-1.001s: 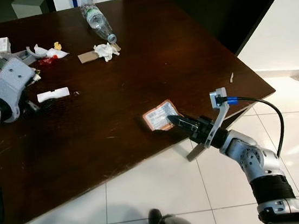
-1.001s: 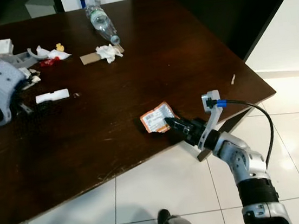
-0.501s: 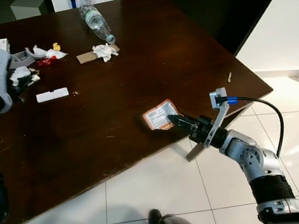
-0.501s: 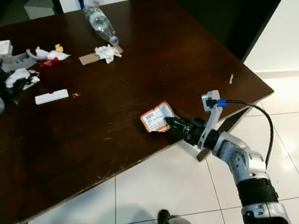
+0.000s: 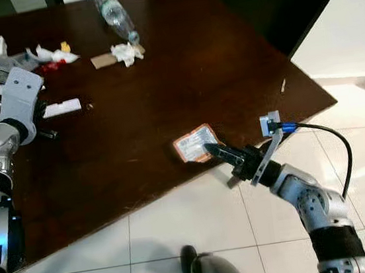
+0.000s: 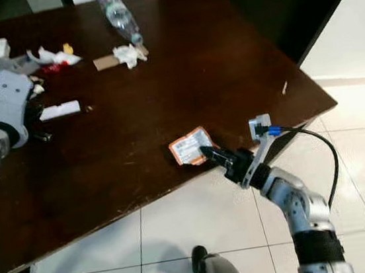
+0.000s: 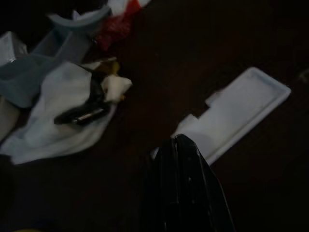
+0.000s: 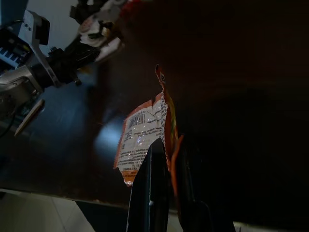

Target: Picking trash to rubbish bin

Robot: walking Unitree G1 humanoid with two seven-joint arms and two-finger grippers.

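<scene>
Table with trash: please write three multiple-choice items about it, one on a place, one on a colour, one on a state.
1. Where does the orange wrapper lie?
A. near the table's front edge
B. on the floor
C. beside the bottle

2. What colour is the table?
A. white
B. dark brown
C. green

3. How does the right tool stand?
A. wide open above the bottle
B. shut on the wrapper
C. hanging by the floor

Answers:
1 A, the wrapper sits close to the edge, far from the bottle.
2 B, the top is dark brown wood.
3 B, the right wrist view shows its fingers clamped on the wrapper's edge.
</scene>
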